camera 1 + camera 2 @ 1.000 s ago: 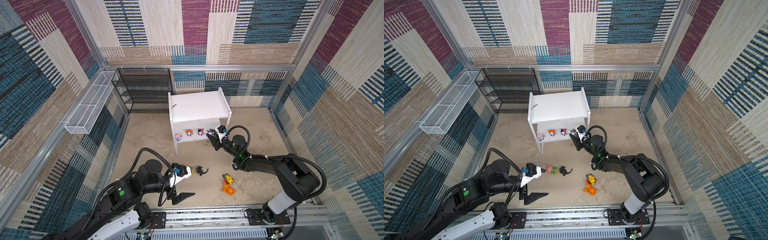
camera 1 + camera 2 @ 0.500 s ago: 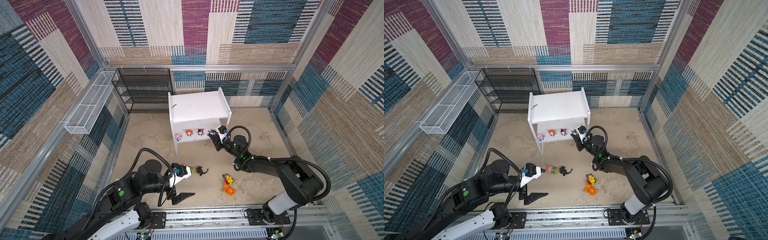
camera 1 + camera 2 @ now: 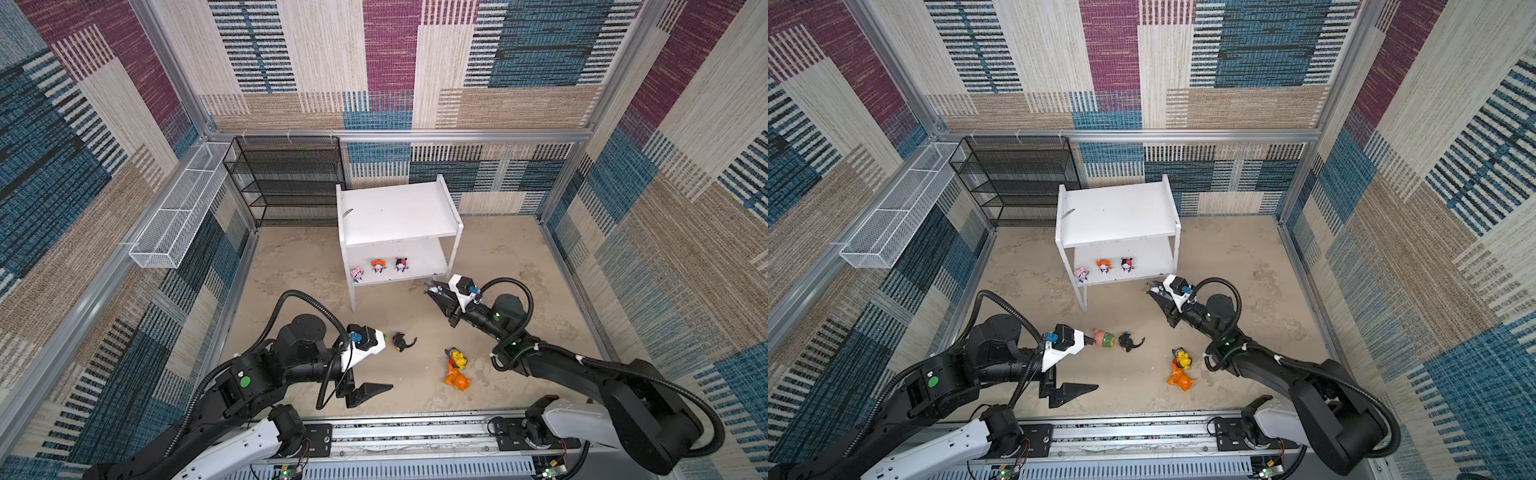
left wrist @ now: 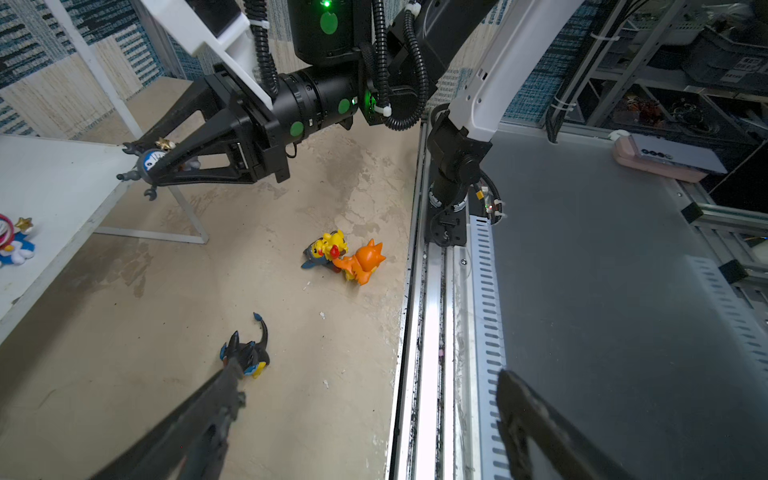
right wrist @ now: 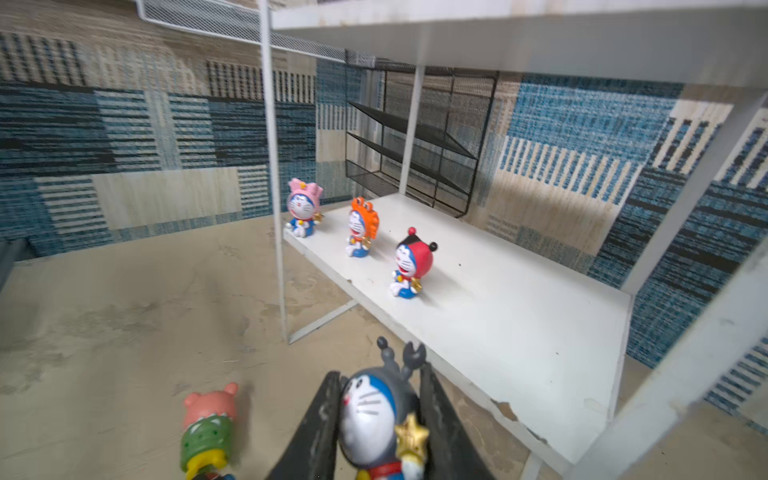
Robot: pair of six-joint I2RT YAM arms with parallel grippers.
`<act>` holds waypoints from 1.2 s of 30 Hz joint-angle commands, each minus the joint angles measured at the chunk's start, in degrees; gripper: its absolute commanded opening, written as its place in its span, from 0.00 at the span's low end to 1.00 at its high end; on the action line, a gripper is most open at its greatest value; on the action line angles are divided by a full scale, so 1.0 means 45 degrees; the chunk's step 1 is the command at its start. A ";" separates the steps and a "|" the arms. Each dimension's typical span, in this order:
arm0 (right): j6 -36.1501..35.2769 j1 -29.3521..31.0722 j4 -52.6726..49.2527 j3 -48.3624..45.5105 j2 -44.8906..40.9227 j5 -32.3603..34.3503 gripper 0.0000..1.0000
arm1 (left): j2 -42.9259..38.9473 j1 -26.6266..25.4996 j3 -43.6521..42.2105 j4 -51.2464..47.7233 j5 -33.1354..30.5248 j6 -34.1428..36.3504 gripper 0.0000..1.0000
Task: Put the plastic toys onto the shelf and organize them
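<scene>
Three tiny figurines (image 3: 377, 266) sit on the lower board of the shelf (image 3: 399, 214); the fourth is held.
Right jaws have narrowed onto the grey-hooded figurine (image 5: 374, 415), clamping its head just off the board's front corner; handing it to the left jaws looks next. Left jaws hang wide, empty, over the table (image 3: 299, 257) by the black-hooded toy (image 3: 401, 341); three more larger toys (image 3: 456, 370) lie unshelved.

Both top views look down from high up on the whole floor (image 3: 299, 266); the wrist views sit low and close; all four show the shelf (image 3: 399, 216).
</scene>
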 commanded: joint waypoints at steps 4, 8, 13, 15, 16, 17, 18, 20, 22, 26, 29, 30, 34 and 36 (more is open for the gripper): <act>0.1291 0.0156 -0.0264 -0.1582 -0.3286 -0.2930 0.22 | 0.1198 0.0010 0.0367 0.0425 0.1399 -0.0648 0.86; 0.2010 0.0529 -0.0561 -0.2397 -0.5261 -0.3515 0.23 | 0.1828 -0.0019 0.0419 0.1028 0.1149 -0.1296 0.79; 0.2542 0.1036 -0.0952 -0.3109 -0.7015 -0.3569 0.22 | 0.2026 -0.0293 -0.0201 0.3469 0.1303 -0.2466 0.76; 0.2678 0.1162 -0.1155 -0.3231 -0.7369 -0.3552 0.22 | 0.2117 -0.0589 -0.0588 0.4516 0.1079 -0.2794 0.75; 0.2796 0.1231 -0.1219 -0.3291 -0.7522 -0.3482 0.23 | 0.2260 -0.0754 -0.0723 0.4947 0.0884 -0.2884 0.75; 0.2871 0.1285 -0.1234 -0.3362 -0.7684 -0.3505 0.22 | 0.2423 -0.0991 -0.0809 0.5315 0.0699 -0.2928 0.73; 0.2949 0.1333 -0.1253 -0.3403 -0.7798 -0.3458 0.22 | 0.2588 -0.1194 -0.0866 0.5580 0.0582 -0.2913 0.72; 0.3043 0.1455 -0.1316 -0.3446 -0.8032 -0.3368 0.23 | 0.2942 -0.1704 -0.0969 0.6172 0.0129 -0.2832 0.70; 0.3083 0.1568 -0.1438 -0.3427 -0.8165 -0.3303 0.22 | 0.3225 -0.2168 -0.1099 0.6757 -0.0348 -0.2764 0.66; 0.3120 0.1716 -0.1546 -0.3436 -0.8382 -0.3157 0.22 | 0.3811 -0.2698 -0.1226 0.8005 -0.0975 -0.2918 0.58; 0.3149 0.1824 -0.1566 -0.3465 -0.8569 -0.3084 0.22 | 0.4254 -0.2860 -0.1113 0.8275 -0.1342 -0.3024 0.49; 0.3172 0.1864 -0.1585 -0.3449 -0.8623 -0.3078 0.22 | 0.4307 -0.2883 -0.1123 0.8423 -0.1368 -0.3045 0.48; 0.3190 0.1976 -0.1605 -0.3504 -0.8780 -0.2952 0.22 | 0.4410 -0.2905 -0.1243 0.8877 -0.1398 -0.3144 0.40; 0.3180 0.2006 -0.1601 -0.3504 -0.8815 -0.2950 0.22 | 0.4466 -0.2898 -0.1212 0.8878 -0.1425 -0.3110 0.38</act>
